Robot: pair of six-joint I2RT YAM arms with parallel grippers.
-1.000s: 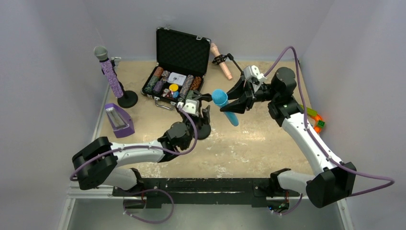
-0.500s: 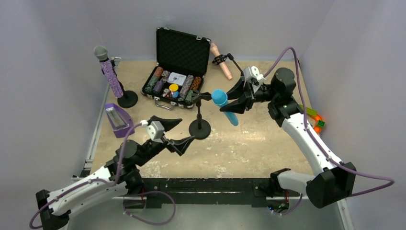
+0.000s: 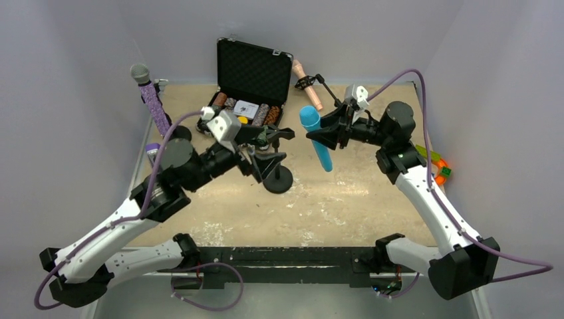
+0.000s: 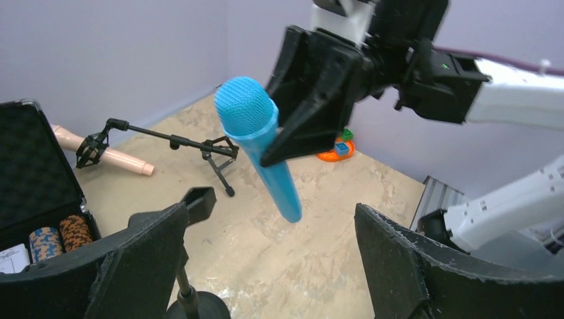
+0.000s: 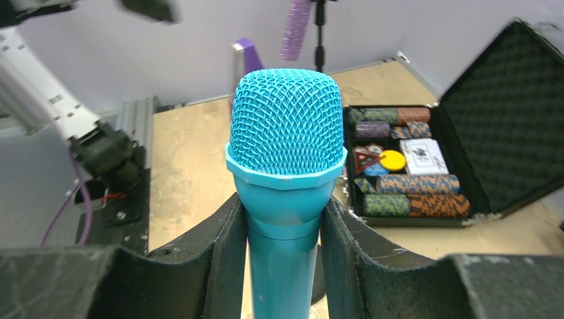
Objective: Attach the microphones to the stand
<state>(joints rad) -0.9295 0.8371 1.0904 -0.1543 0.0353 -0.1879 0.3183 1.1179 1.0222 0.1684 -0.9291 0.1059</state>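
My right gripper (image 3: 322,135) is shut on the bright blue microphone (image 3: 315,137) just below its mesh head and holds it in the air, head up, right of the small black stand (image 3: 279,178). The right wrist view shows both fingers pressed on its neck (image 5: 284,219). My left gripper (image 3: 269,147) is open and empty, with the stand's clip (image 4: 199,201) and pole just inside its left finger. The blue microphone (image 4: 261,149) hangs ahead of it. The glittery purple microphone (image 3: 152,98) stands in a round-base stand at the far left. The pale pink microphone (image 3: 308,85) sits in a tripod stand's mount at the back.
An open black case (image 3: 251,66) with poker chips stands at the back centre. A purple box (image 3: 153,147) shows partly behind the left arm. An orange and green toy (image 3: 439,170) lies at the right edge. Grey walls close three sides.
My left arm has moved up near the small stand, gripper open. My right gripper has moved the blue microphone a little and turned it.
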